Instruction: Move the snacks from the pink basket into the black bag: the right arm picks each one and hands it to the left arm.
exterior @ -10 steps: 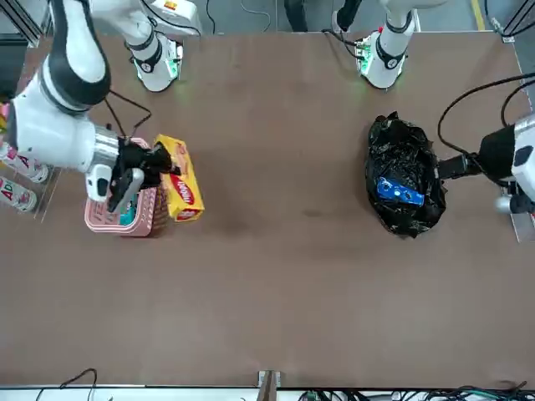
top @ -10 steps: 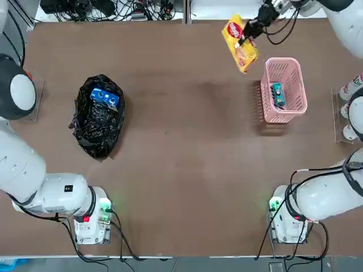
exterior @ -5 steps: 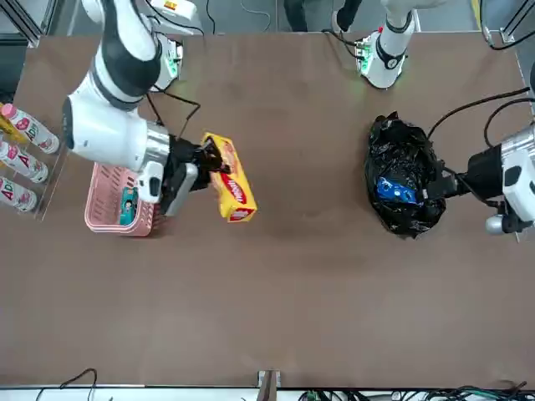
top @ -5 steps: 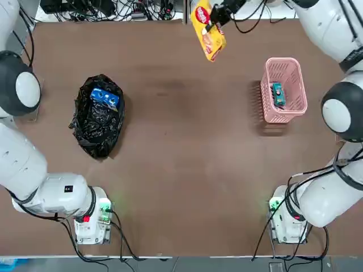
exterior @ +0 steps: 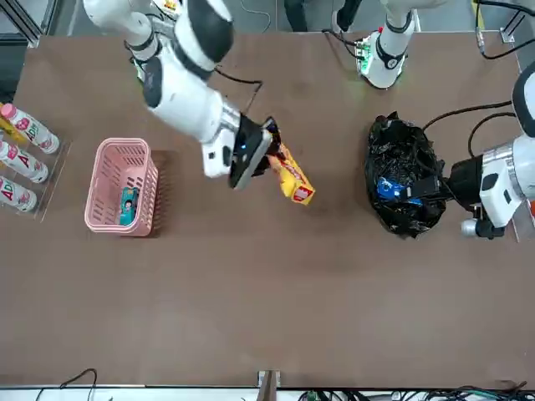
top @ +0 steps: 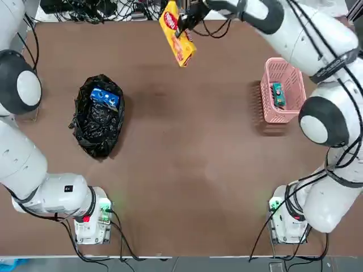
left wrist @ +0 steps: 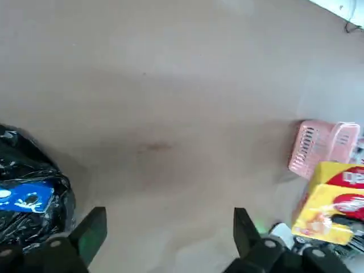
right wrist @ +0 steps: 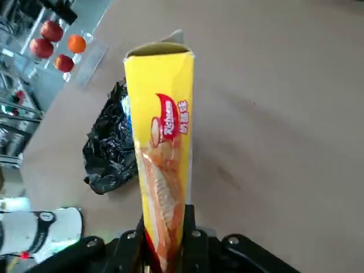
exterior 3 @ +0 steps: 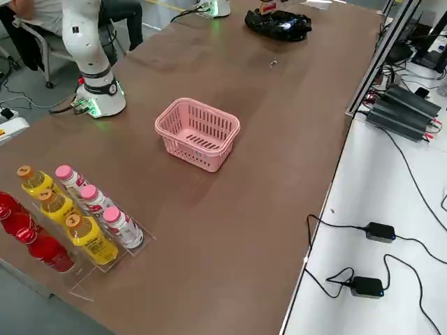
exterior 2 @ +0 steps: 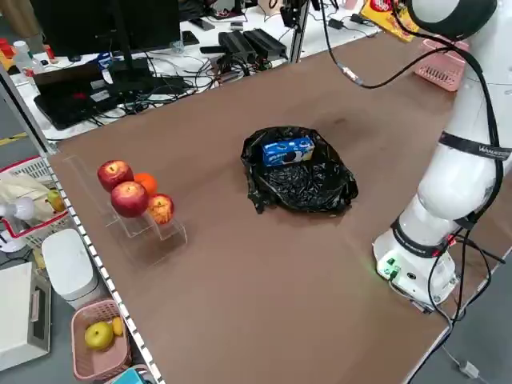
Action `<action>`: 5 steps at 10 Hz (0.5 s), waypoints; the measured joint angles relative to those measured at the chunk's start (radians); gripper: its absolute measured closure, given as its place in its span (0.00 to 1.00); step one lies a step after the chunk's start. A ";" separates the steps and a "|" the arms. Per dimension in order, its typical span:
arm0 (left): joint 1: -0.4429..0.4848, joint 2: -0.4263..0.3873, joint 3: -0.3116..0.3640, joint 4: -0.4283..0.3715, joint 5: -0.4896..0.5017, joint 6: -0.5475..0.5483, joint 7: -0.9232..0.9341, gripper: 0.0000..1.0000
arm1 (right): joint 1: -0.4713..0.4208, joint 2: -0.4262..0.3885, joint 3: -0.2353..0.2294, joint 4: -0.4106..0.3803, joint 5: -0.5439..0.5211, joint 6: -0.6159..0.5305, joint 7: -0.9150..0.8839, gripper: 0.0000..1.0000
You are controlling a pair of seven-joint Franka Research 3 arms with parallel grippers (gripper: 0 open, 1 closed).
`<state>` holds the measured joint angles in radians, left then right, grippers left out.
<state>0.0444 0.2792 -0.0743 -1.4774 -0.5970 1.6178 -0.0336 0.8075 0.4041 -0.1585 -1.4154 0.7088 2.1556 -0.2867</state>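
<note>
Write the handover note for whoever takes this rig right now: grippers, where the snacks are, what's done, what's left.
Right gripper: shut on the yellow packet, held in the air over the table between the pink basket and the black bag.
Left gripper: open, empty, beside the black bag on the side away from the basket.
Blue packet: lying on the black bag.
Teal packet: in the pink basket.
Done: blue packet delivered; yellow packet picked out of the basket.
Left: hand the yellow packet to the left gripper and bag it, then repeat for the teal packet.
</note>
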 joint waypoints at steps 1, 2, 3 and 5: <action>0.018 0.000 0.000 -0.002 -0.033 -0.029 0.023 0.04 | 0.011 0.032 0.000 0.045 -0.029 0.000 0.000 0.77; 0.034 0.000 0.000 -0.004 -0.053 -0.053 0.047 0.04 | 0.022 0.060 -0.001 0.082 -0.042 0.005 0.000 0.77; 0.043 0.000 0.000 -0.007 -0.058 -0.060 0.048 0.02 | 0.035 0.081 -0.001 0.105 -0.046 0.021 0.000 0.77; 0.031 0.001 -0.001 -0.010 -0.046 -0.060 -0.145 0.00 | 0.068 0.103 -0.002 0.121 -0.048 0.070 0.000 0.77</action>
<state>0.0753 0.2797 -0.0750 -1.4877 -0.6426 1.5577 -0.1784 0.8754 0.5074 -0.1608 -1.2947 0.6612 2.2257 -0.2867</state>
